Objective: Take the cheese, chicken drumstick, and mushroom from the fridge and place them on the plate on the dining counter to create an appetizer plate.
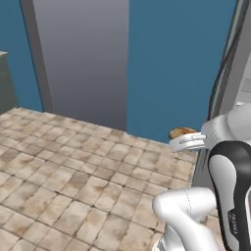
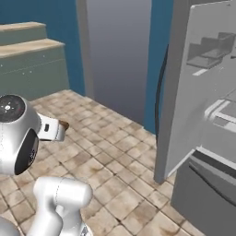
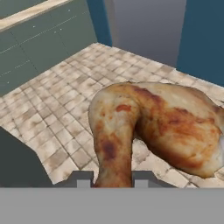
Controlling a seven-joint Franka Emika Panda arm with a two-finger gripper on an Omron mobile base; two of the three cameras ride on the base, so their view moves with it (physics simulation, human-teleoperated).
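Gripper (image 3: 113, 180) clenched on chicken drumstick (image 3: 153, 127); narrow end between fingertips, meaty end projecting beyond, above tiled floor (image 3: 52, 118).

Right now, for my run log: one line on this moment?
gripper: shut on drumstick | fridge: open | over tiled floor

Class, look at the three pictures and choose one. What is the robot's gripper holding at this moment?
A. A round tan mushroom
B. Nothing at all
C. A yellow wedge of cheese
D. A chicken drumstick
D: in the hand view the gripper is shut on the narrow end of the glossy orange-brown chicken drumstick, carried above the tiled floor, and its brown tip also shows in the left base view.
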